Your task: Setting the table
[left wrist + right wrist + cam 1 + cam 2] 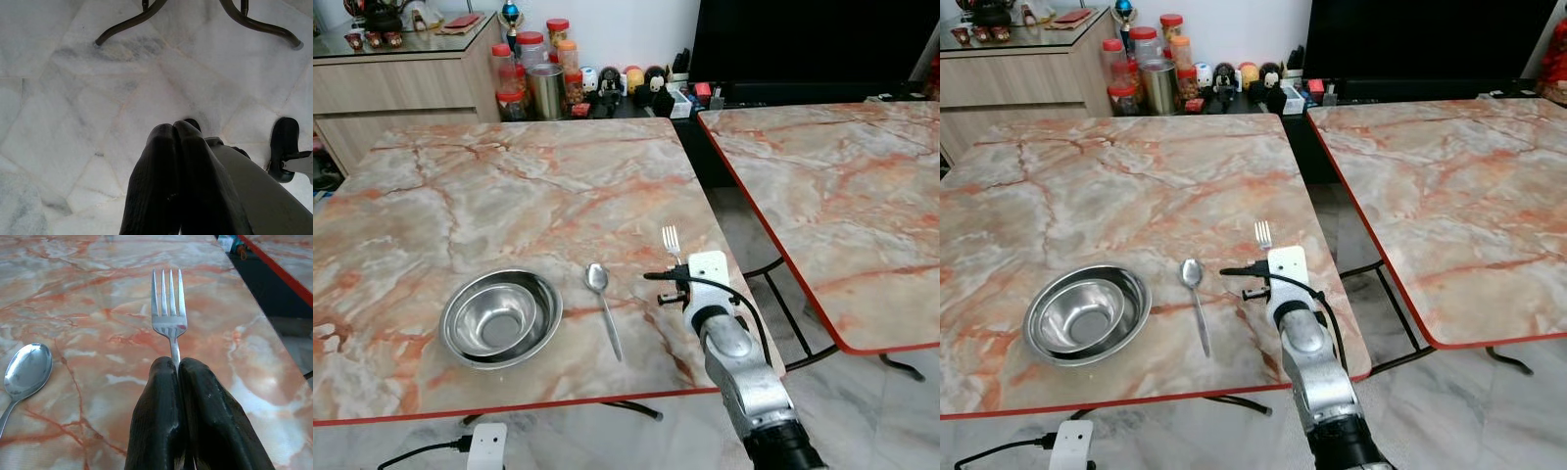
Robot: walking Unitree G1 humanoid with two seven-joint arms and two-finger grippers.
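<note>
Right gripper [177,363] out over the near right part of the marble-patterned table [509,176], black fingers [156,401] pressed tight together on the neck of a steel fork [168,303]. Fork pinched just below its head, four tines pointing away from the wrist and out past the fingertips, handle hidden between and behind the fingers. Whether the fork touches the tabletop or rides just above it: cannot tell. From the head camera, tines [671,238] seen just beyond the white wrist housing, near the table's right edge.

Steel spoon [604,305] flat on the table just left of the gripper, bowl away from the robot, handle toward the near edge. Left of the spoon, apart from it, stainless steel bowls [500,318] nested one inside another, upright, near the front edge.

Left gripper [175,128] hanging low over the white marble floor [58,98], fingers closed against each other with nothing between them; curved black table legs [132,22] beyond it.

Second marble-patterned table [832,196] to the right, separated by a gap. Red-lidded jars [524,64] and small figurines [626,80] on a low surface beyond the first table, wooden cabinet [401,83] at far left.
</note>
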